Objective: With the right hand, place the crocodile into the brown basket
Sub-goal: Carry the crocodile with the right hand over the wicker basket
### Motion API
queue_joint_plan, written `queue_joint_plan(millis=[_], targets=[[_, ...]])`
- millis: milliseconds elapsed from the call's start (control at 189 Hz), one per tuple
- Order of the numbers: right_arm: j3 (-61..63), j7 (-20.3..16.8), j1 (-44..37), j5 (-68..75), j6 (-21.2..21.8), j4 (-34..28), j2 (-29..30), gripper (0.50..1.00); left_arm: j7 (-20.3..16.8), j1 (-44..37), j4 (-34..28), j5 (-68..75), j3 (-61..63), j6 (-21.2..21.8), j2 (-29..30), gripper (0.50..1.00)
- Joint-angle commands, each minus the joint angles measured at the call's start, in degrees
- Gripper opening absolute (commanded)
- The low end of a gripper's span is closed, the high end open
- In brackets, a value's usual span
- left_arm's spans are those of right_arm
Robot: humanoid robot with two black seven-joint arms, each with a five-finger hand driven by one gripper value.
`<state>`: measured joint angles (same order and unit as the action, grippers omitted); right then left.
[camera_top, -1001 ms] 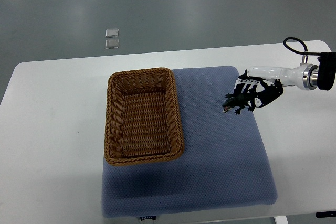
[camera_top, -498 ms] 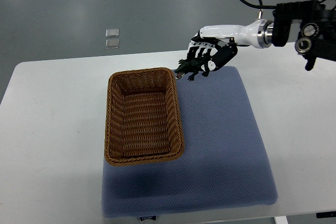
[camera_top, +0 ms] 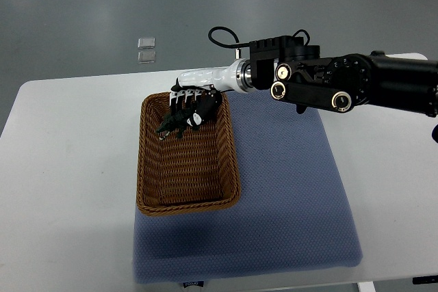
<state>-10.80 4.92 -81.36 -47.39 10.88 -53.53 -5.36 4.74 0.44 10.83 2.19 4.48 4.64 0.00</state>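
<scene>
My right hand [camera_top: 189,104] reaches in from the right over the far end of the brown wicker basket [camera_top: 226,162]. Its fingers are curled around a dark toy crocodile [camera_top: 171,124], whose head points left and down over the basket's inside. The crocodile hangs above the basket floor, still in my grip. The basket stands on the left part of a blue cushion [camera_top: 287,203]. My left arm does not show.
The cushion lies on a white table [camera_top: 68,169]. My right forearm, black with round joints [camera_top: 335,87], spans the far edge of the cushion. Two small clear squares [camera_top: 145,50] lie on the grey floor beyond the table.
My right hand has carried the crocodile leftward, from above the cushion's right side, past the basket's far right corner, to over the basket's far end. More of the arm now shows.
</scene>
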Motion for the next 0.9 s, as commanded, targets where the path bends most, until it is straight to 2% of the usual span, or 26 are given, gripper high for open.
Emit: queue_joint_plan(millis=[0, 270, 546, 853, 879, 890, 895], targets=[[-0.1, 0.0, 2.3, -0.5, -0.1, 2.5, 2.6, 0.500, 0.0, 0.0, 0.0, 0.0, 0.1, -0.1, 0.0, 1.000], [-0.1, 0.2, 6.4, -3.5, 0.0, 6.7, 5.1, 0.500, 0.1, 0.0, 0.0, 0.0, -0.1, 0.0, 0.0, 1.000], [0.0, 0.2, 8.7, -3.9, -0.1, 7.0, 5.2, 0.500, 0.1, 0.0, 0.0, 0.0, 0.0, -0.1, 0.0, 1.000], [0.1, 0.2, 11.0, -3.8, -3.1, 7.9, 5.4, 0.500, 0.1, 0.0, 0.0, 0.0, 0.0, -0.1, 0.0, 1.000], [0.1, 0.2, 11.2, -3.8, -3.1, 8.3, 5.4, 0.555, 0.1, 0.0, 0.0, 0.0, 0.0, 0.0, 0.0, 1.000], [0.1, 0.2, 11.2, -3.8, -3.1, 8.3, 5.4, 0.556, 0.1, 0.0, 0.0, 0.0, 0.0, 0.0, 0.0, 1.000], [0.1, 0.2, 11.3, -3.8, -3.1, 8.3, 5.4, 0.576, 0.0, 0.0, 0.0, 0.0, 0.0, 0.0, 0.0, 1.000]])
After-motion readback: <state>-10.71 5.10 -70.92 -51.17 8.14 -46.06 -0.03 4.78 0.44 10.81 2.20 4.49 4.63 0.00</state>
